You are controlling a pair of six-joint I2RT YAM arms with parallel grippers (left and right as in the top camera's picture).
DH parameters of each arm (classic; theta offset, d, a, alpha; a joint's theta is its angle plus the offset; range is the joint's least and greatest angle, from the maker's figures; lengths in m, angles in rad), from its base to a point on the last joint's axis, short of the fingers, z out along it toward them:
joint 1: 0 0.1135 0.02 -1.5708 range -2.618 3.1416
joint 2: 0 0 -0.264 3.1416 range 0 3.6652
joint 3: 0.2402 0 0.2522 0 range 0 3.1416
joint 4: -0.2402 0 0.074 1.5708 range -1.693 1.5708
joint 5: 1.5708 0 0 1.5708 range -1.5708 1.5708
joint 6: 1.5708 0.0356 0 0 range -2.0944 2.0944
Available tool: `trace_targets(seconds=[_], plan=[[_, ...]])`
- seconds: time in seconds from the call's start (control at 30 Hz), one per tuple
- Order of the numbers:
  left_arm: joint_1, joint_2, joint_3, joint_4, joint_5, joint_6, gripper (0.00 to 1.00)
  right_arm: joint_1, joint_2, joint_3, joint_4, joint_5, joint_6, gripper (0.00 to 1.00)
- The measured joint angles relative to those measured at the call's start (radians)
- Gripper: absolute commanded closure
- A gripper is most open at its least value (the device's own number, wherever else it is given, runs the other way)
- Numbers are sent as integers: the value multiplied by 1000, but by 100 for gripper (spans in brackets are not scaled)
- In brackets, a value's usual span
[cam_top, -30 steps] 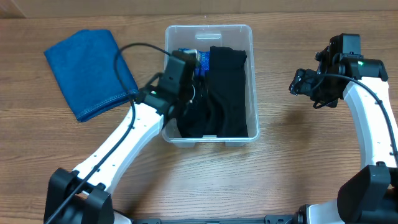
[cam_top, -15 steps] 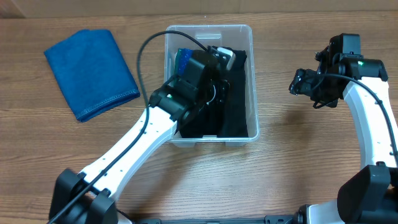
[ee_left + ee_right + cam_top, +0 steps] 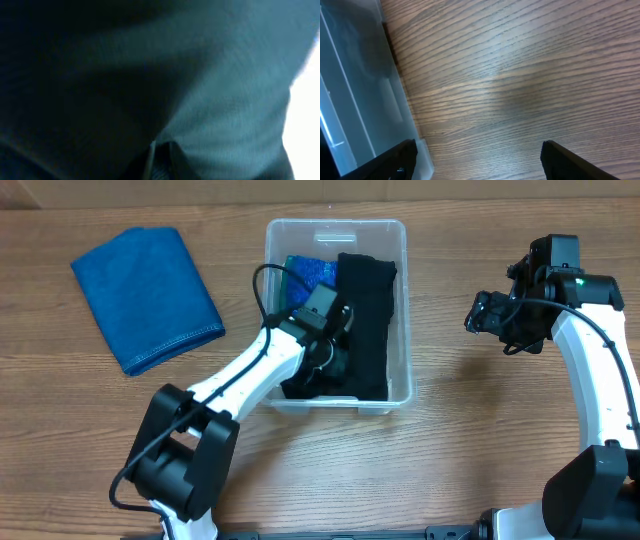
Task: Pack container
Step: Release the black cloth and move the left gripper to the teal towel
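Container (image 3: 404, 300) sits mid-table, long axis 12 to 6. Black fabric (image 3: 372, 310) fills most of it; a blue patterned item (image 3: 310, 272) is tucked in the 11 o'clock corner. Left gripper (image 3: 335, 352) is sunk into the black fabric, wrist view mostly filled by dark cloth, jaws nearly closed. Right gripper (image 3: 477, 150) is held at 3 o'clock of the container, jaws spread wide, nothing held. Folded blue cloth (image 3: 145, 295) lies at 9 o'clock on the wooden table (image 3: 480, 440).

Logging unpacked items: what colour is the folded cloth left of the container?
The cloth is blue, clearest in the overhead view.
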Motion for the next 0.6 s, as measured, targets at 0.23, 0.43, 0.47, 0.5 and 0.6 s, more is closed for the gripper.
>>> trace_targets(seconds=[0.23, 0.43, 0.47, 0.5, 0.6], plan=[[30, 31, 6, 24, -4, 4, 77, 0, 0, 0, 0, 0, 0, 17], [31, 4, 139, -102, -12, 28, 62, 0, 0, 0, 0, 0, 0, 17], [32, -22, 170, -119, -29, 34, 50, 0, 0, 0, 0, 0, 0, 16], [34, -64, 214, -148, -64, 34, 45, 0, 0, 0, 0, 0, 0, 16], [68, -204, 296, -175, -158, 50, 39, 0, 0, 0, 1, 0, 0, 16]])
